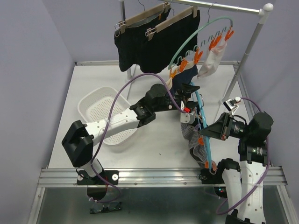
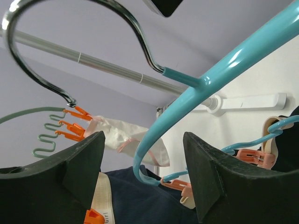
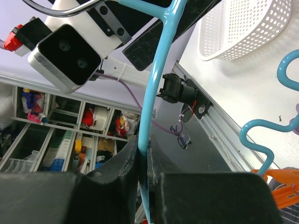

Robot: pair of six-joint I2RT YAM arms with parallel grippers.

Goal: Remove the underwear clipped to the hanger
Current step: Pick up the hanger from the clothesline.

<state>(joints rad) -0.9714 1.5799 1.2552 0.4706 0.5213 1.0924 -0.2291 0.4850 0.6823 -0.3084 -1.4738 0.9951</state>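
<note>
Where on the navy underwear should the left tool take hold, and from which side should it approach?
Probably the upper edge of the navy underwear, close beside the orange clip at its white waistband: there a pull acts straight on the clip. The cloth shows low between the fingers of the open left tool, so come from that same side, dipping toward it.

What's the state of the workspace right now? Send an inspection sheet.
Surface: white table; white basket on its left.
Job's things: two black shorts on rail hangers; white-pink piece and navy piece clipped on the green hanger; grey piece beneath the blue hanger.
Clutter: nothing seen.
Grippers: left gripper open, straddling the blue hanger; right gripper shut on it.
Cables: purple cables looped along both arms.
Surroundings: metal rail; storage shelves nearby.
</note>
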